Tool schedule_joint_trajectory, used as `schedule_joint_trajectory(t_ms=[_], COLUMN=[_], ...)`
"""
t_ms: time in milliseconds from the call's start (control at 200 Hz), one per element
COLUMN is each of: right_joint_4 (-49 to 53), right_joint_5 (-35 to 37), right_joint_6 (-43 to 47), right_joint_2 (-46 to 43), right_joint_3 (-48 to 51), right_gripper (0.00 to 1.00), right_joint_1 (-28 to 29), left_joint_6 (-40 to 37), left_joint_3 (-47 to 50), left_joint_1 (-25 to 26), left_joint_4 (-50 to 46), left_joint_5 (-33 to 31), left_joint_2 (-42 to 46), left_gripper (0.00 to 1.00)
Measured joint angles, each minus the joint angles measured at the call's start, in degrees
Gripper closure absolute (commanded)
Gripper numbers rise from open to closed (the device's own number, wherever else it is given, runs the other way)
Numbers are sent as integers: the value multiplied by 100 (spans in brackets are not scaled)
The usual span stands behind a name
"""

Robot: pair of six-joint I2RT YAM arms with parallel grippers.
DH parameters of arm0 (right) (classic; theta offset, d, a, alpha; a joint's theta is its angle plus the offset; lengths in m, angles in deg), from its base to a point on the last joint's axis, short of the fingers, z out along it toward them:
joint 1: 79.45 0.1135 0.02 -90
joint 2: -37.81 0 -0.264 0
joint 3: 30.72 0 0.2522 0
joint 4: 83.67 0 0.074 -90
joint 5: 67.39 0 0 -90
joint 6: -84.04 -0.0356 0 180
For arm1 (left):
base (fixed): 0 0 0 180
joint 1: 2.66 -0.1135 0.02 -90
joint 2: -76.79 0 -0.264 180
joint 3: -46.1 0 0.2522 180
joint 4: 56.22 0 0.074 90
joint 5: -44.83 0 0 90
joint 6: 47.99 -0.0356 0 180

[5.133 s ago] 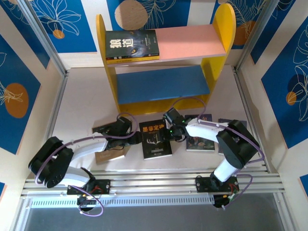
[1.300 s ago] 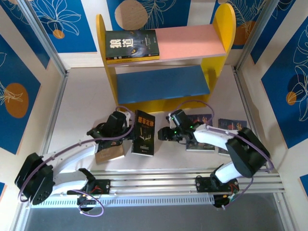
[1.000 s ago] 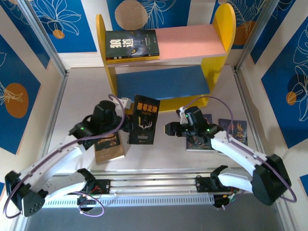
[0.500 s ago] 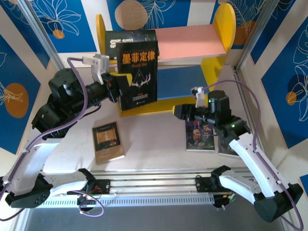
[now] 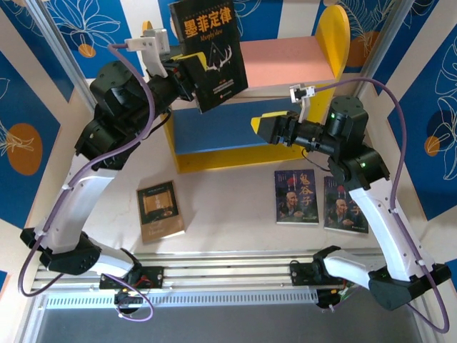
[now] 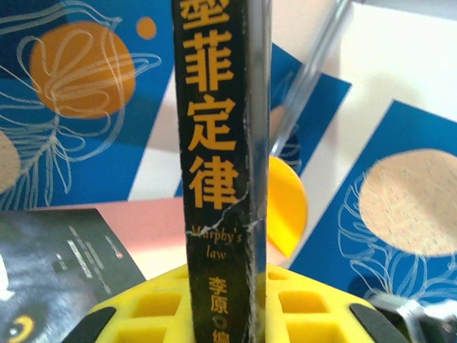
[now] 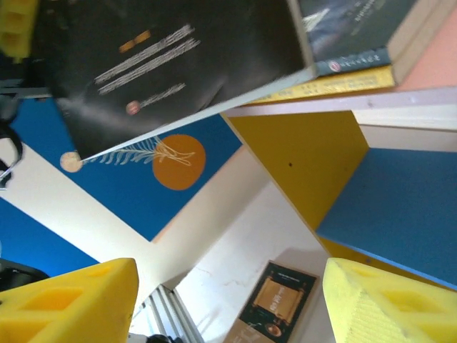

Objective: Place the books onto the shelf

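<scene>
My left gripper [image 5: 187, 78] is shut on a black book with a yellow Chinese title [image 5: 211, 51], held upright, high over the left end of the shelf [image 5: 328, 43]. In the left wrist view its spine [image 6: 221, 179] stands between the yellow pads [image 6: 143, 314]. Another dark book [image 7: 357, 28] lies on the pink board [image 5: 285, 61]. My right gripper [image 5: 268, 128] hangs open and empty in front of the blue board [image 5: 228, 128]. A brown book [image 5: 161, 209] and two dark books [image 5: 295, 196] [image 5: 345, 204] lie flat on the table.
The shelf's yellow left side panel [image 7: 307, 157] stands well ahead of my right gripper [image 7: 228, 300]. Blue patterned walls [image 5: 28, 136] and metal posts [image 5: 86, 93] close in the white table [image 5: 121, 143] on three sides. The arm bases' rail [image 5: 228, 275] runs along the near edge.
My left arm has lifted the black book higher, above the shelf's top left. My right arm has risen and moved back toward the shelf, its jaws spreading wider.
</scene>
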Motion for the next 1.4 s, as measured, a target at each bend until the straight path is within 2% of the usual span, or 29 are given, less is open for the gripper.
schedule_joint_trajectory(t_ms=[140,280,510,760,1066,1396], right_joint_4=[-516,-1099,-2028,-2570,-2898,-3438], right_joint_5=[-341,-575,-629,-472,-308,-234], right_joint_6=[-461,-973,-1554,-1707,-1836,-2015], right_joint_2=[79,227,374,376,422,551], right_joint_3=[-37,-111,-105,39,522,562], right_gripper=[23,12,4,2,1,2], right_joint_1=[0,4,144,396,518,629], left_joint_6=[203,424,1071,1628,1786,1971], left_joint_3=[-2,46,1088,2006,2430,2688], left_joint_1=[0,0,0,48,114,199], left_joint_4=[426,809,1910,2675,3195,3641], left_joint_5=[-409,-527,-535,-330,-216,-219], left_joint_2=[-81,-107,188,367,752,909], left_gripper=[100,100,100,100,100,100])
